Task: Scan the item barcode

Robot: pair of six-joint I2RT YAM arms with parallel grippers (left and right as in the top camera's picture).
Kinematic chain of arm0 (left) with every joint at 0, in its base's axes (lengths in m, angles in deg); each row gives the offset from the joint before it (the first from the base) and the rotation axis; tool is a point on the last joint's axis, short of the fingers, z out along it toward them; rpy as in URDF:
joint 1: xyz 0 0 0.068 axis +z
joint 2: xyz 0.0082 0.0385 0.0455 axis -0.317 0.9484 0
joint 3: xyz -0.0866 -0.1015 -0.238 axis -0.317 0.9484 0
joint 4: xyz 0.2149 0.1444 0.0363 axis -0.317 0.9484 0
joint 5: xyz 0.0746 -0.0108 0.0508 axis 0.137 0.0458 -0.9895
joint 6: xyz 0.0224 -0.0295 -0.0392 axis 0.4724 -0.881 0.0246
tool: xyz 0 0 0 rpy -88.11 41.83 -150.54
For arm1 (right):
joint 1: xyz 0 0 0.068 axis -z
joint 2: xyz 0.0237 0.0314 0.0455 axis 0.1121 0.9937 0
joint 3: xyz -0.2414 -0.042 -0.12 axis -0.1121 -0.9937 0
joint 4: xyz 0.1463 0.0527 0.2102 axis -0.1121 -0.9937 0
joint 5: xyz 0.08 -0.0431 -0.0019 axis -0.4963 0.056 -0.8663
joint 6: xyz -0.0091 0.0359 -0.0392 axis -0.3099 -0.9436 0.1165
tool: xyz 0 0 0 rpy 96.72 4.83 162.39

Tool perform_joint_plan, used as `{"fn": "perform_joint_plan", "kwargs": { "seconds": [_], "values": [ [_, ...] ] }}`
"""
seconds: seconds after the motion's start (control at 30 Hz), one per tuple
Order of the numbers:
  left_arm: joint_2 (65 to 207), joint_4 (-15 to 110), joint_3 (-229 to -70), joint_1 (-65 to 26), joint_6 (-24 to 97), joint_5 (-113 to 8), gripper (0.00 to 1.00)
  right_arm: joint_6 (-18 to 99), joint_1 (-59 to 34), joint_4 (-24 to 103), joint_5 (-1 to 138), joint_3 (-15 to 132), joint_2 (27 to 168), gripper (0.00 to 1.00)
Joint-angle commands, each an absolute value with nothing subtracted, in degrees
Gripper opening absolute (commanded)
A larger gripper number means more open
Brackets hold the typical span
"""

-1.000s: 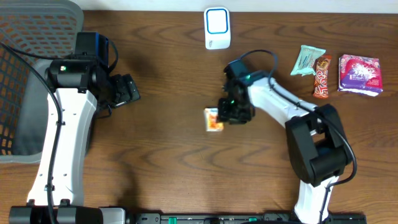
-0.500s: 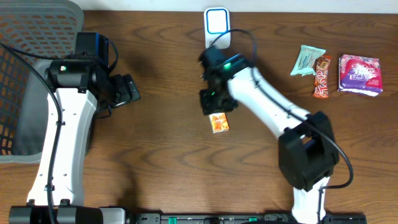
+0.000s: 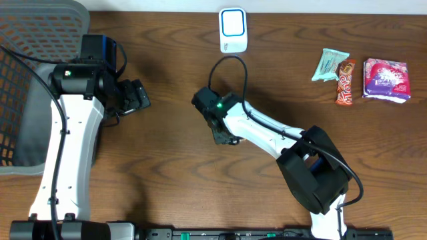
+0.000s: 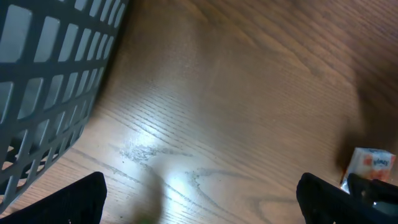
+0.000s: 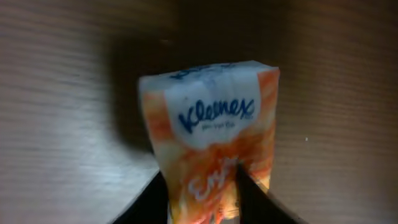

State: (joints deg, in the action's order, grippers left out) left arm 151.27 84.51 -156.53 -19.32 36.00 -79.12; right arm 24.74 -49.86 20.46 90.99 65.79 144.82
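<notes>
**Overhead.** The left gripper (image 3: 137,95) hangs beside the grey basket (image 3: 27,60). The right gripper (image 3: 222,132) is over the middle of the tabletop (image 3: 173,173) and hides the tissue pack beneath it. It is well apart from the white scanner (image 3: 233,30) at the far edge. A green packet (image 3: 330,65), a brown bar (image 3: 345,81) and a pink pack (image 3: 385,80) lie at far right.

**Left wrist.** The left gripper (image 4: 202,194) has its jaws wide, with nothing between them. The basket (image 4: 50,68) is at left and the tissue pack (image 4: 370,165) at far right.

**Right wrist.** The right gripper (image 5: 205,200) has narrow jaws that clamp the lower end of the orange-and-white tissue pack (image 5: 211,124). Whether the pack touches the tabletop (image 5: 56,124) cannot be told.
</notes>
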Motion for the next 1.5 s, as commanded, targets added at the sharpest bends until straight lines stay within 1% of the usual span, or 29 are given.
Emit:
{"fn": "perform_joint_plan", "kwargs": {
  "seconds": [0.0,0.03,0.13,0.23,0.33,0.5,0.53,0.6,0.7,0.87,0.9,0.93,0.97,1.0,1.03,1.07,1.1,1.17,1.27,1.47],
  "values": [
    [151.5,84.9,-156.2,-19.1,36.3,-80.0,0.98,23.1,-49.9,22.2,91.1,63.4,144.7,0.04],
    [151.5,84.9,-156.2,-19.1,36.3,-80.0,0.98,23.0,-49.7,22.4,90.7,63.4,144.7,0.01],
    [151.5,84.9,-156.2,-19.1,36.3,-80.0,0.98,23.1,-48.6,22.0,88.0,64.6,144.5,0.01],
    [151.5,84.9,-156.2,-19.1,36.3,-80.0,0.98,24.6,-45.7,20.6,80.6,67.2,143.6,0.01],
    [151.5,84.9,-156.2,-19.1,36.3,-80.0,0.98,30.8,-41.0,20.6,66.7,69.9,142.2,0.01],
    [151.5,84.9,-156.2,-19.1,36.3,-80.0,0.98,44.3,-30.1,22.2,32.9,71.2,141.8,0.01],
    [151.5,84.9,-156.2,-19.1,36.3,-80.0,0.98,46.1,-28.0,22.1,29.0,70.8,141.8,0.01],
    [151.5,84.9,-156.2,-19.1,36.3,-80.0,0.98,49.1,-23.5,21.9,24.0,68.9,141.8,0.01],
    [151.5,84.9,-156.2,-19.1,36.3,-80.0,0.98,50.9,-19.7,22.2,20.8,65.2,141.8,0.01],
    [151.5,84.9,-156.2,-19.1,36.3,-80.0,0.98,51.2,-13.7,26.9,20.3,55.0,141.8,0.01],
    [151.5,84.9,-156.2,-19.1,36.3,-80.0,0.98,51.2,-12.4,28.2,20.6,53.2,141.8,0.03],
    [151.5,84.9,-156.2,-19.1,36.3,-80.0,0.98,51.2,-10.9,29.4,21.1,51.6,141.8,0.11],
    [151.5,84.9,-156.2,-19.1,36.3,-80.0,0.98,51.2,-9.4,30.2,22.2,50.4,141.8,0.21],
    [151.5,84.9,-156.2,-19.1,36.3,-80.0,0.98,51.2,-7.7,30.4,24.0,49.7,141.8,0.34],
    [151.5,84.9,-156.2,-19.1,36.3,-80.0,0.98,51.2,-6.2,29.6,25.3,49.7,141.8,0.44],
    [151.5,84.9,-156.2,-19.1,36.3,-80.0,0.98,51.2,-4.8,28.6,25.9,49.8,141.8,0.52],
    [151.5,84.9,-156.2,-19.1,36.3,-80.0,0.98,51.2,-3.5,27.4,26.0,50.2,141.7,0.56],
    [151.5,84.9,-156.2,-19.1,36.3,-80.0,0.98,51.4,-0.9,24.0,26.2,51.7,141.3,0.59],
    [151.5,84.9,-156.2,-19.1,36.3,-80.0,0.98,53.7,1.0,19.4,26.6,54.5,140.1,0.59],
    [151.5,84.9,-156.2,-19.1,36.3,-80.0,0.98,54.5,-1.1,16.1,30.4,57.5,137.3,0.62]
  ]
}}
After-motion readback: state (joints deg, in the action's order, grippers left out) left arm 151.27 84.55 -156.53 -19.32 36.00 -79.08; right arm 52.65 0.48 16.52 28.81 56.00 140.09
